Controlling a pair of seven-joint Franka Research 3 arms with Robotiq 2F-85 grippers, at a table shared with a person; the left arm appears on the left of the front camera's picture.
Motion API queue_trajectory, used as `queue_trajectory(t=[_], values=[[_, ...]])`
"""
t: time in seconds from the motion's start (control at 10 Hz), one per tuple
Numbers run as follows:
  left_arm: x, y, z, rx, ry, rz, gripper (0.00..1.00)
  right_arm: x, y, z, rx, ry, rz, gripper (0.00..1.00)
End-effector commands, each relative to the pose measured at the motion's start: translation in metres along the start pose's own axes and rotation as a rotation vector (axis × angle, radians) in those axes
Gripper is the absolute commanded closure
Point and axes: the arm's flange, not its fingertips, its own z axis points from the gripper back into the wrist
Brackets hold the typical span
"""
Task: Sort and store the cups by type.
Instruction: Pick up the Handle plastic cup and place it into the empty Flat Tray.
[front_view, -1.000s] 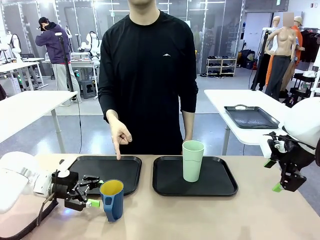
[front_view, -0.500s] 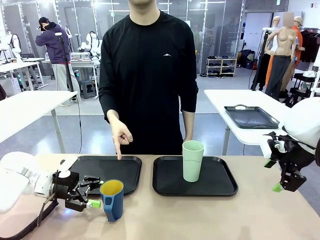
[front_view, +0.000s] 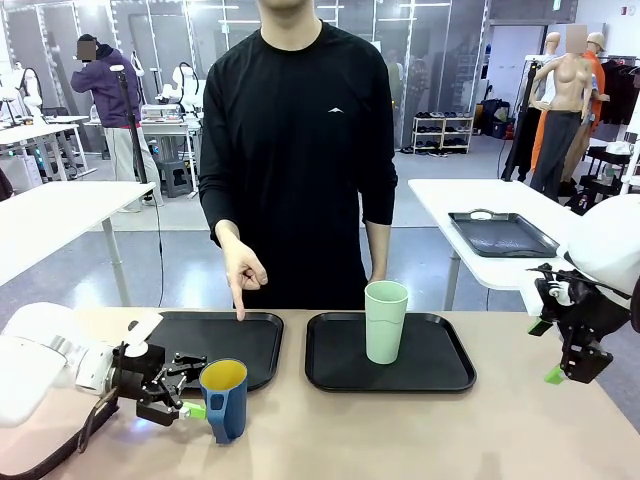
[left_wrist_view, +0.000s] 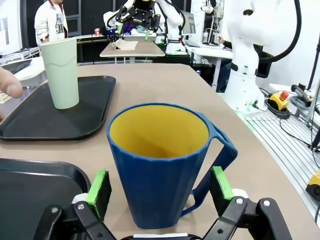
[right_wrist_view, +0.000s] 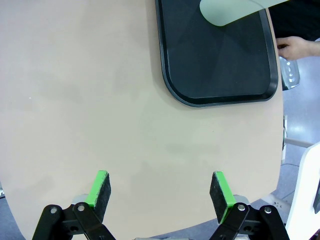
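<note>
Now the left gripper has just reached the near side of the dark blue mug, which stands on the bare table at the near left, just in front of the left tray. In the left wrist view the mug sits just beyond the two green pads, jaws spread wide with a gap showing on each side, so nothing is gripped yet. Compared with a second ago, the fingers have edged slightly to the right, closer to the mug; the mug itself has not shifted. That suggests the approach is nearly finished and closing on the mug is the likely next move.

The pale mint-green tumbler stands upright on the right tray, unchanged, so that half of the sorting looks done. The person's hand points down at the far edge of the left tray as before, probably marking where the mug belongs. The right gripper hangs open over bare table at the far right, unmoved.
</note>
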Motion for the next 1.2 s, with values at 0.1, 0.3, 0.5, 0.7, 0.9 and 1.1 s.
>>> queue_trajectory(t=[0.1, 0.3, 0.5, 0.7, 0.9, 1.1], values=[[-0.006, 0.007, -0.018, -0.007, 0.001, -0.031, 0.0, 0.002, 0.001, 0.001, -0.007, 0.016, -0.018, 0.0], [-0.007, 0.009, -0.029, -0.019, -0.007, -0.029, 0.0, 0.002, 0.001, 0.001, -0.007, 0.016, -0.018, 0.0], [-0.01, 0.012, -0.038, -0.029, -0.014, -0.019, 0.0, 0.002, 0.001, 0.001, -0.007, 0.016, -0.018, 0.0], [-0.013, 0.015, -0.042, -0.035, -0.021, -0.016, 0.0, 0.002, 0.001, 0.001, -0.007, 0.016, -0.018, 0.0], [-0.013, 0.017, -0.043, -0.064, -0.031, -0.01, 0.0, 0.002, 0.001, 0.001, -0.007, 0.016, -0.018, 0.0], [-0.012, 0.018, -0.04, -0.043, -0.068, -0.007, 0.2, 0.002, 0.001, 0.001, -0.007, 0.016, -0.018, 0.0]])
